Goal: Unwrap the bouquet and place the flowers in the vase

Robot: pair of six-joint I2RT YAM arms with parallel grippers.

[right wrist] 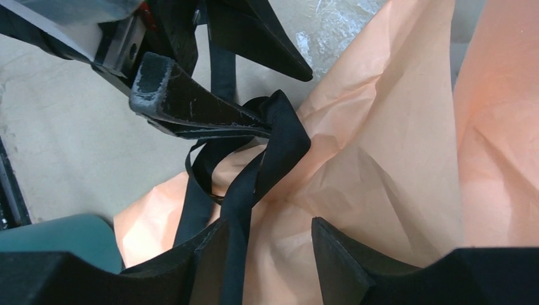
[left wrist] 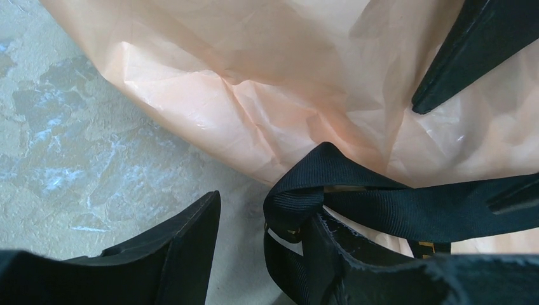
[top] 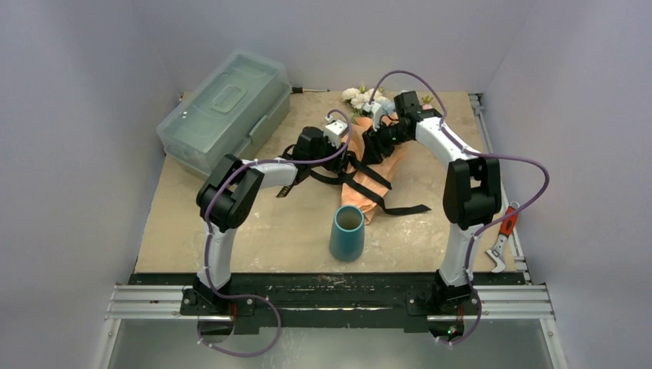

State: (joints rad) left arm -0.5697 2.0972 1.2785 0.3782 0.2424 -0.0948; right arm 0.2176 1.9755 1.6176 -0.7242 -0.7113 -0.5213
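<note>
- Locating the work: the bouquet (top: 374, 163), a bundle of artificial stems wrapped in orange and tan kraft paper (left wrist: 254, 76), lies flat at upper centre of the overhead view. Its cream and pale blue flowers (top: 363, 95) point toward the top edge. The small teal-blue tapered vase (top: 347, 232) stands upright at lower centre, just beside the wrap's lower end.
- My left gripper (left wrist: 264, 210): fingers apart, with bare table (top: 269, 223) showing between them. A loop of the black woven ribbon (left wrist: 356, 203) is hooked over the finger at lower right of the wrist frame, not pinched.
- My right gripper (right wrist: 270, 222): fingers apart, straddling creased paper at the bottom of its frame. One ribbon strand runs along the lower-left finger.
- Ribbon, judged: soft, limp and smooth, so it may slide off a single finger. Pinch it flat across the weave, close to the loop.
- Paper, judged: thin, light and easily torn. Peel it open from a free edge.
- Flowers, judged: light and springy. Take hold low on the bundled stems, never on the blossoms.
</note>
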